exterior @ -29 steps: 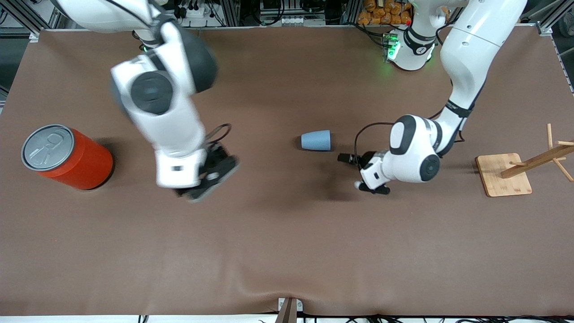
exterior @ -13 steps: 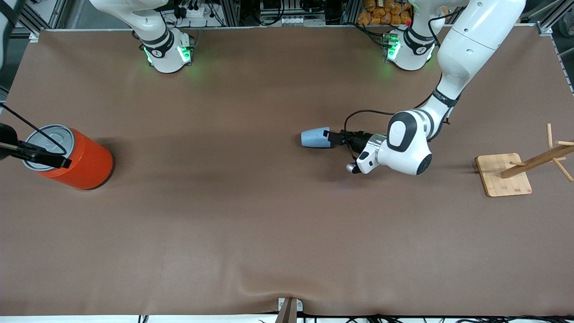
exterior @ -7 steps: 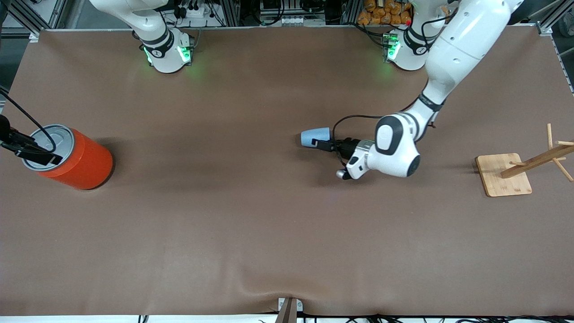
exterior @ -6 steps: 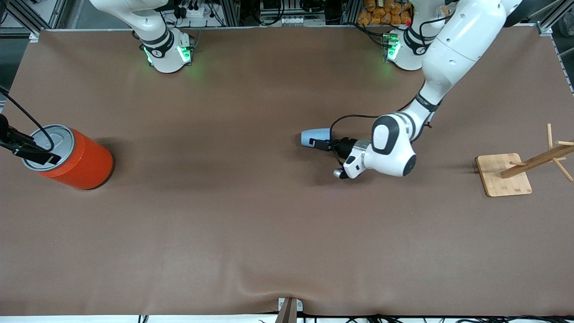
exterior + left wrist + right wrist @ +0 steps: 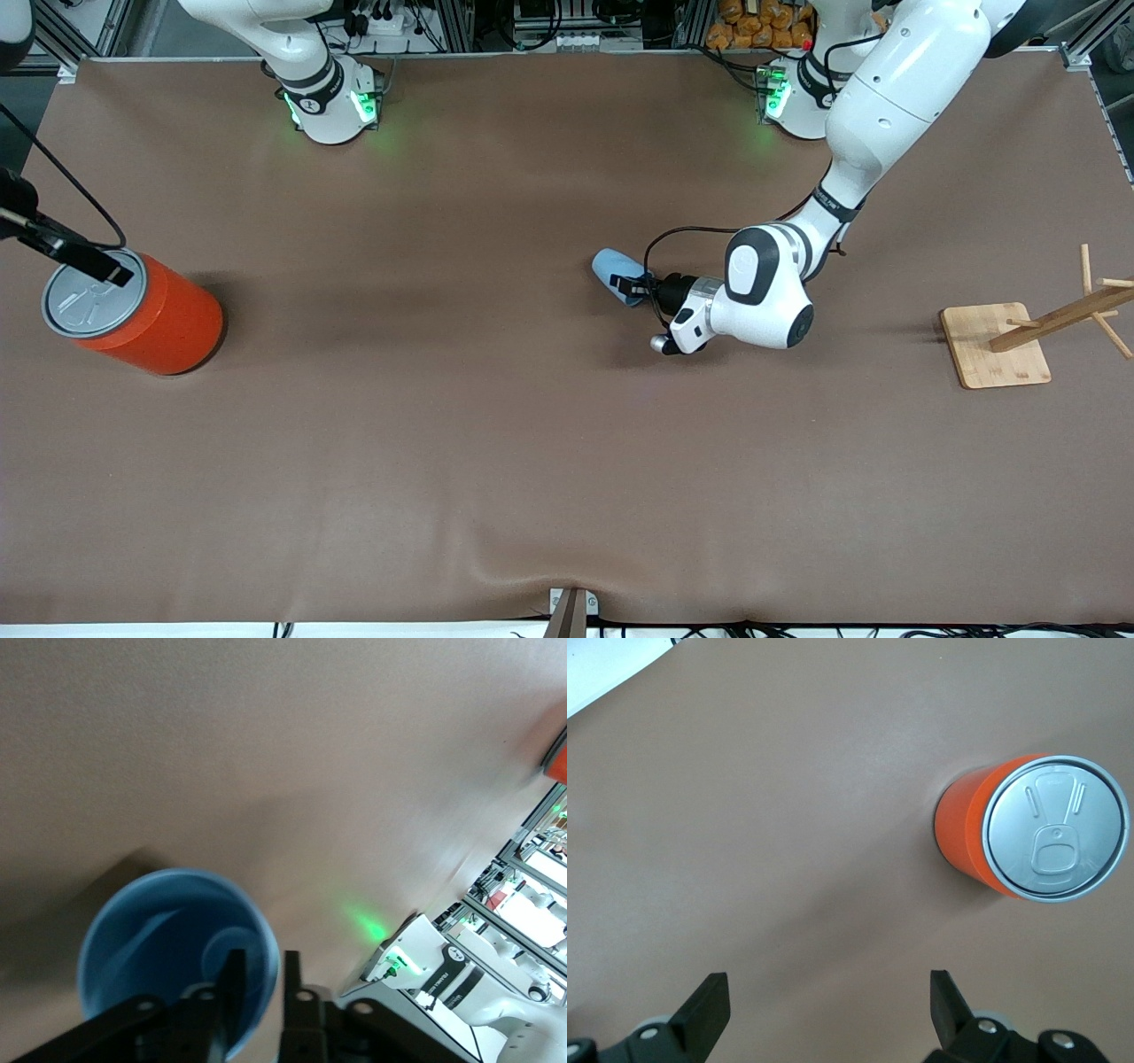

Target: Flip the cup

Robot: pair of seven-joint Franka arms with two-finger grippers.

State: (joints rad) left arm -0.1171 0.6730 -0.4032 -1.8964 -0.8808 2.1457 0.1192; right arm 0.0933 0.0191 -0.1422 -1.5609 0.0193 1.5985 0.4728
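One brown table [image 5: 532, 443] | left pincer [image 5: 261, 970] clamped on cup [image 5: 168, 939] rim; right pincer [image 5: 824, 1010] apart above can [image 5: 1041, 828]

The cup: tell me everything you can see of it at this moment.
The cup is a small light-blue tapered tumbler, plastic by its look, without a handle and darker blue inside. It lies tilted near the middle of the brown table, toward the left arm's end, its open mouth facing the left gripper. That gripper is shut on the rim: in the left wrist view one finger sits inside the mouth, the other outside the wall. Nothing else touches the cup.
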